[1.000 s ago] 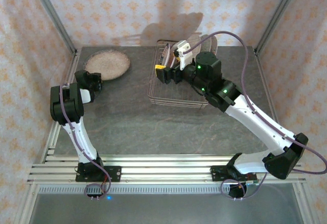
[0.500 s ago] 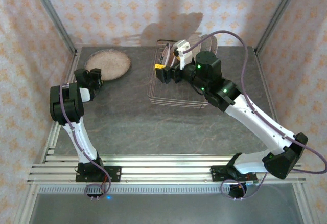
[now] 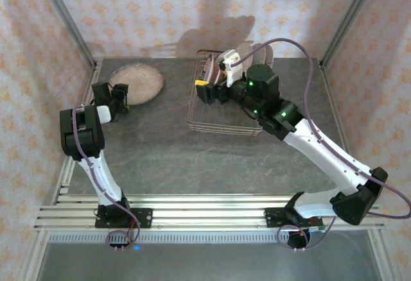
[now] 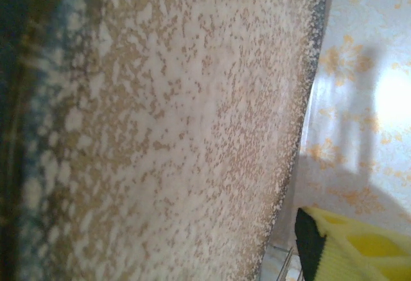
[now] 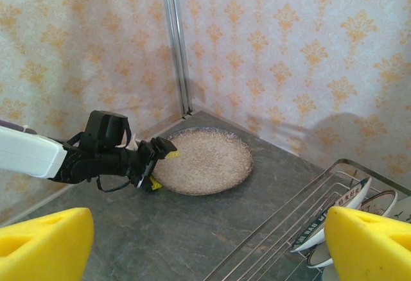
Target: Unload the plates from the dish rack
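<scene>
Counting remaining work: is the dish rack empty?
No, in the right wrist view white plates with red marks stand on edge between the wires of the dish rack.

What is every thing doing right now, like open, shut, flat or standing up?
Speckled plate: lying flat on the table.
Dish rack: loaded.
Racked plates: standing on edge.
Left gripper: open, at the speckled plate's rim.
Right gripper: open, empty, over the dish rack.

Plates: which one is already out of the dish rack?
The speckled beige plate, flat on the table by the left gripper; the other plates stand on edge in the rack.
</scene>
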Robot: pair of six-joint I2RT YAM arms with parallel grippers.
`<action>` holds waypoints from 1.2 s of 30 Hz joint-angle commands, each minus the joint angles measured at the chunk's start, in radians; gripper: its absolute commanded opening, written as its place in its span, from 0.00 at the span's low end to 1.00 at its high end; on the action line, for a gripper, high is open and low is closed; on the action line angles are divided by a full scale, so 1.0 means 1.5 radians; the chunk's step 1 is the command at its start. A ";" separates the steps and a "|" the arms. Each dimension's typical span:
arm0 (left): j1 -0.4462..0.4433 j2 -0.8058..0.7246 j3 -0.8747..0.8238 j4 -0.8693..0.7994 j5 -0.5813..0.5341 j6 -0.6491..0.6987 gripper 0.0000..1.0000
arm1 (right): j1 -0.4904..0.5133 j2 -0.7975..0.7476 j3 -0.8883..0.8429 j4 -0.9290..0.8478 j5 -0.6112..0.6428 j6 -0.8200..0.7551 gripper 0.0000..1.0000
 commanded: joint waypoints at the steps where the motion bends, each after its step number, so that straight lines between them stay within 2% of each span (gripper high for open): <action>1: 0.005 -0.044 0.038 -0.074 -0.004 0.028 0.75 | 0.005 -0.026 -0.005 0.011 0.017 0.006 0.93; 7: 0.005 -0.043 0.076 -0.188 -0.009 0.060 0.78 | 0.005 -0.037 -0.013 0.008 0.022 0.005 0.93; 15: 0.006 -0.047 0.107 -0.300 -0.037 0.090 0.81 | 0.005 -0.051 -0.017 -0.004 0.029 0.004 0.93; 17: 0.005 -0.051 0.111 -0.322 -0.046 0.093 0.86 | 0.005 -0.053 -0.016 -0.006 0.028 0.003 0.93; 22: 0.005 -0.060 0.127 -0.380 -0.063 0.105 0.88 | 0.005 -0.055 -0.014 -0.005 0.028 0.003 0.93; 26: 0.005 -0.085 0.132 -0.435 -0.078 0.106 0.89 | 0.005 -0.057 -0.011 0.001 0.051 0.007 0.93; 28: 0.002 -0.105 0.132 -0.463 -0.087 0.103 0.89 | 0.005 -0.061 -0.010 0.009 0.094 0.011 0.92; 32: -0.023 -0.154 0.130 -0.506 -0.111 0.098 0.93 | 0.005 -0.065 -0.003 0.014 0.275 0.026 0.91; 36: -0.094 -0.229 0.131 -0.548 -0.177 0.097 0.93 | -0.003 -0.036 0.058 -0.036 0.476 0.059 0.87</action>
